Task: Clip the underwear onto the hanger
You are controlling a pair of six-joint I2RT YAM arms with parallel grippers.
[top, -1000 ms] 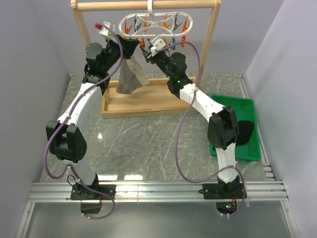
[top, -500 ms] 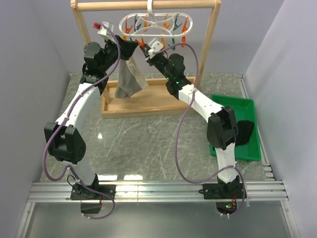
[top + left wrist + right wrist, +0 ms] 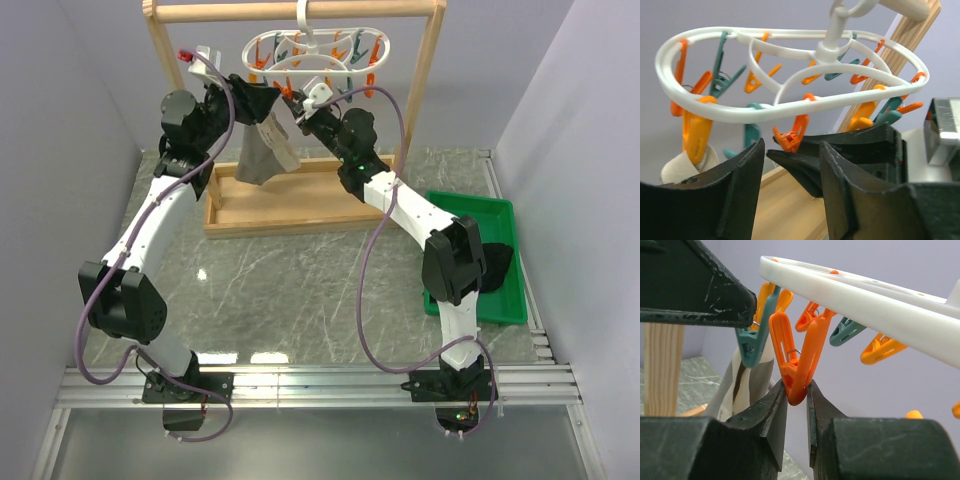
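Swung the left arm wider without dragging the underwear (image 3: 262,155), hanging as before under the hanger (image 3: 790,107) — so probably pegged already, waistband at an orange peg (image 3: 694,135). Opens left pincer (image 3: 791,150), holding nothing; right pincer (image 3: 797,390) narrow, squeezing another orange clothespin (image 3: 799,357) — second corner next, seemingly.

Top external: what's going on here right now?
Both arms are raised to the white clip hanger that hangs from the wooden rack. The right gripper is pinching the lower end of an orange clothespin on that hanger. The taupe underwear hangs near the left gripper, right beside that pin. Its beige waistband shows just beneath a second orange pin. The left gripper does not hold the underwear; the views do not show whether any pin bites it yet.
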